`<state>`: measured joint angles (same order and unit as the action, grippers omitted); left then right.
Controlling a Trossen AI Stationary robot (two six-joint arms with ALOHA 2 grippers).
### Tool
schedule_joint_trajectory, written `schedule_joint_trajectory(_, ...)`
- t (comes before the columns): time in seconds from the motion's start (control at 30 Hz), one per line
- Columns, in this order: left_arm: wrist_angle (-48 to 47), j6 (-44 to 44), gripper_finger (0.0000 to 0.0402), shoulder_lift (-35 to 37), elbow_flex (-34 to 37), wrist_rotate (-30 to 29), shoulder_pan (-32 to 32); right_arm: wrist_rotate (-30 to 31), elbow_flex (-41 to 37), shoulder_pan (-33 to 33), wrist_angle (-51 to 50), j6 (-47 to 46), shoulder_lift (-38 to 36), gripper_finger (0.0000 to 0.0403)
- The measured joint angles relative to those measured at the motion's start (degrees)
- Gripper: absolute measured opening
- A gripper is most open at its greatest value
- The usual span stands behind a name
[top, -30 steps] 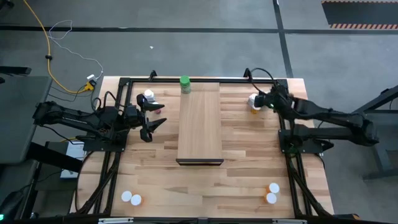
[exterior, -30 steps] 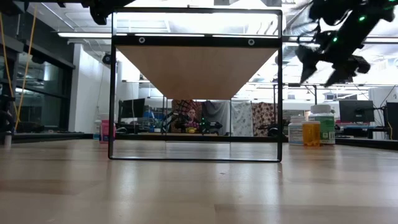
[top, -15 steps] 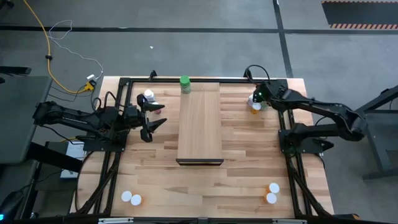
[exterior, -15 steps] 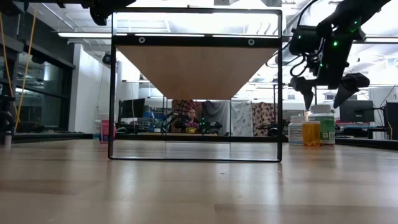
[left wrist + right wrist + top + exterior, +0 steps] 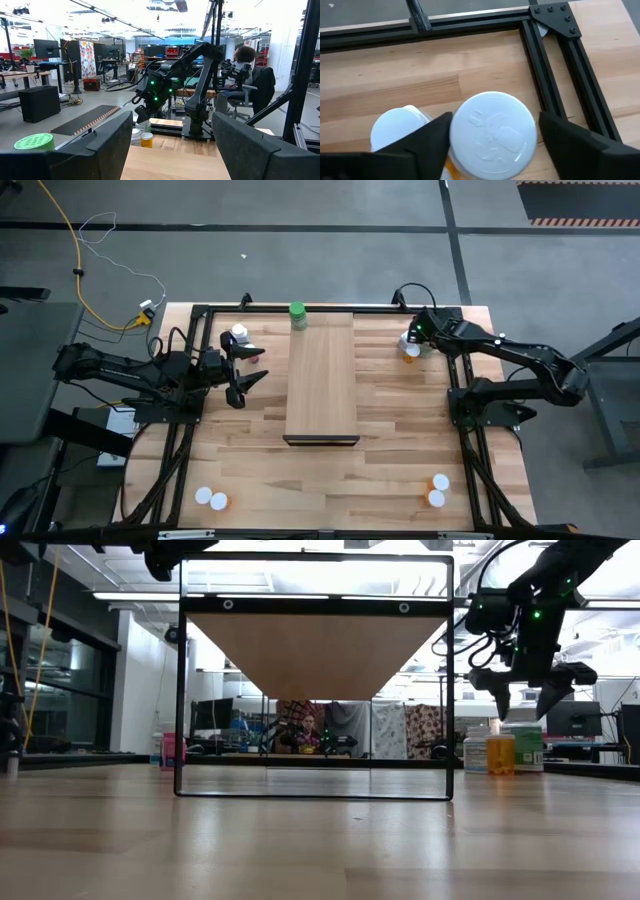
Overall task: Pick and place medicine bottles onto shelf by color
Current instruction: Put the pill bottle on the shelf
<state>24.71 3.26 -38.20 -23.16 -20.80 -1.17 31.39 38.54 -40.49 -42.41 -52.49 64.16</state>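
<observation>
The shelf [image 5: 321,375] is a pale board raised on a dark frame at the table's middle. A green-capped bottle [image 5: 297,315] stands at its far end. My right gripper [image 5: 492,142] is open and points down over the far-right bottle group [image 5: 410,345]. Its fingers straddle the large white cap [image 5: 493,134] of a green-labelled bottle [image 5: 522,745] and touch nothing that shows. An orange bottle [image 5: 500,753] and a second white cap [image 5: 395,132] stand beside it. My left gripper [image 5: 245,372] waits open, left of the shelf, near a pinkish bottle [image 5: 240,336].
Two bottles stand at the near left corner [image 5: 210,500] and two at the near right [image 5: 438,490]. The dark frame rail [image 5: 555,75] runs close beside the far-right bottles. A person sits in the room beyond the table [image 5: 245,65].
My right gripper has come down from high over the table's far right corner, tipped until its fingers point downward, and settled over the far-right bottles. It has stayed open. No bottle has moved.
</observation>
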Motion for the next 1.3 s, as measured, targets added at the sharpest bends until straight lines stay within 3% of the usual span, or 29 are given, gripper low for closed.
schedule_joint_trajectory(0.17,0.0,0.0,0.0262,0.0,0.0,0.0,0.0,0.1,0.0,0.0,0.0,0.1,0.0,0.0213)
schedule_joint_trajectory(0.57,0.0,0.0,0.0262,0.0,0.0,0.0,0.0,-0.5,1.8,0.5,-3.2,4.5,-2.3,0.0214)
schedule_joint_trajectory(0.77,0.0,0.0,0.0262,0.0,0.0,0.0,0.0,0.2,12.0,1.4,-10.0,8.6,-4.5,0.0211)
schedule_joint_trajectory(0.97,0.0,0.0,0.0262,0.0,0.0,0.0,0.0,-1.3,24.1,7.7,-8.8,14.3,-3.9,0.0212)
schedule_joint_trajectory(1.13,0.0,0.0,0.0262,0.0,0.0,0.0,0.0,-4.8,32.0,15.4,-7.3,19.4,0.3,0.0213)
schedule_joint_trajectory(1.3,0.0,0.0,0.0262,0.0,0.0,0.0,0.0,-6.6,40.5,21.9,-7.6,23.0,9.0,0.0213)
